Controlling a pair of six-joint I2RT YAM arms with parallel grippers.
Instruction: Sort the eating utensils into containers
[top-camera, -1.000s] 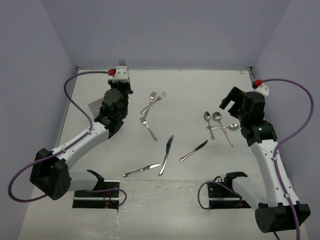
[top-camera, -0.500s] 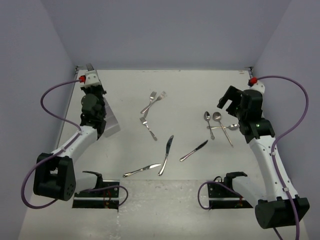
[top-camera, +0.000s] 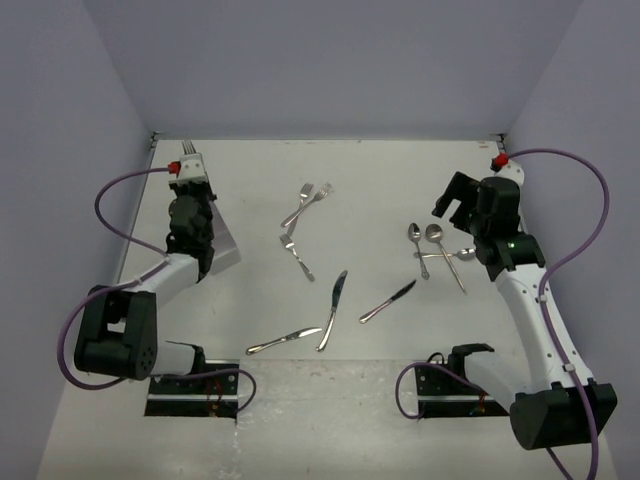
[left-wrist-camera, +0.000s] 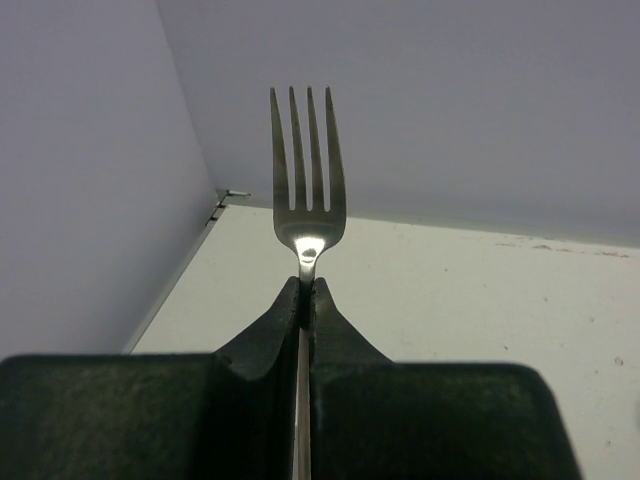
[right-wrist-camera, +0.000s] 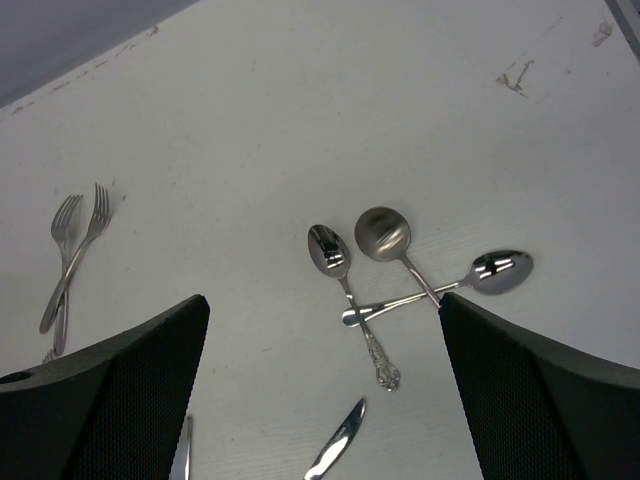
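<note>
My left gripper (left-wrist-camera: 305, 285) is shut on the neck of a silver fork (left-wrist-camera: 307, 170), whose tines point up toward the far left corner. In the top view the left arm (top-camera: 190, 215) reaches along the table's left side, over a light grey holder (top-camera: 226, 246) that it mostly hides. My right gripper (right-wrist-camera: 325, 390) is open and empty, above the table in front of three spoons (right-wrist-camera: 385, 235); it shows in the top view (top-camera: 450, 203) at the right. Two crossed forks (top-camera: 307, 200), another fork (top-camera: 297, 255) and three knives (top-camera: 333, 308) lie mid-table.
The side walls stand close to both arms. The back wall and the table's far edge (left-wrist-camera: 225, 197) are ahead of the left gripper. Two black mounts (top-camera: 195, 385) sit at the near edge.
The left arm has swung from near the forks to the table's left side, carrying the fork. The right arm has shifted slightly toward the back.
</note>
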